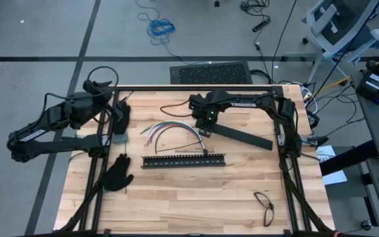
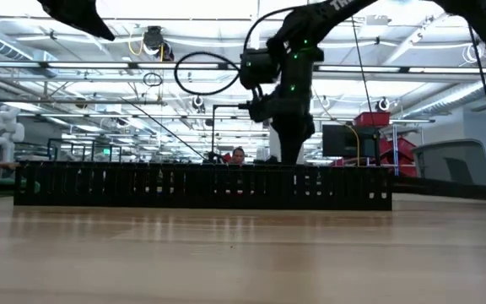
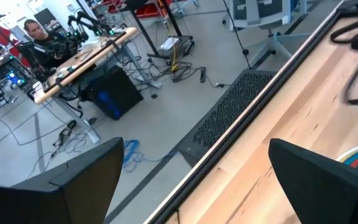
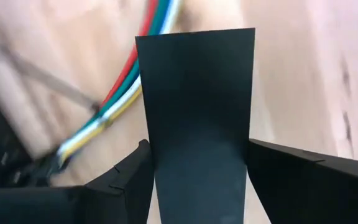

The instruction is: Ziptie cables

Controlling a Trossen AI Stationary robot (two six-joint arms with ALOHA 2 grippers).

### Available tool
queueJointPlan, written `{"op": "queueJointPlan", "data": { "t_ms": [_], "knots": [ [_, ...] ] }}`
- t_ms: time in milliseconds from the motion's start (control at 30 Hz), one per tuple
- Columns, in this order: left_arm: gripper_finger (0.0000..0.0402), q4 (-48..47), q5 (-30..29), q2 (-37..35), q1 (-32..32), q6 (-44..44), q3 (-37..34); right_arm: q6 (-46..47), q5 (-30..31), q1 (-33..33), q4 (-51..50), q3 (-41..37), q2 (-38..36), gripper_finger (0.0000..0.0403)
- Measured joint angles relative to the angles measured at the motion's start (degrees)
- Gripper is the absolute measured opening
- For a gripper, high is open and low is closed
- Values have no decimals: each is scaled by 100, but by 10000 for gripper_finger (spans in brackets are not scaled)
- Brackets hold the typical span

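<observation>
The right gripper point(image 1: 204, 130), fingers clenched on a flat black bar point(image 4: 194, 106), hovers beside the cables point(image 1: 170, 128), whose arc runs toward the tabletop's left edge, where the left gripper point(image 1: 101, 85) waits released.

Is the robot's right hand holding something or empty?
Holding. The right gripper fingers are shut on a flat black bar, above the cables.

A robotics lab: workbenches point(image 3: 86, 59), floor cables point(image 1: 161, 27), ceiling striplights point(image 2: 184, 63).

Cables point(image 1: 170, 129) arcing across table point(image 1: 196, 197) beside slotted bar point(image 1: 183, 160). Right gripper point(image 1: 206, 130) hovering at bundle's end — gripping flat black bar point(image 1: 242, 137). Left gripper point(image 1: 104, 85) waiting off far-left corner. Black glove point(image 1: 118, 173) lying near — eyeglasses point(image 1: 264, 205) well apart.
</observation>
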Motion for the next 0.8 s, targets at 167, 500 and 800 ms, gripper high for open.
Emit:
{"op": "queueJointPlan", "data": {
  "t_ms": [167,500,800],
  "knots": [
    [395,-35,130,5,1,-123,-2,-135,-109,180,-177,0,-145,210],
    [395,-302,3818,627,-274,-945,-780,-330,-121,84,-229,2,-169,210],
    [395,-402,4438,1064,-490,-3550,-887,-508,-119,-77,-211,2,-178,210]
  ]
}}
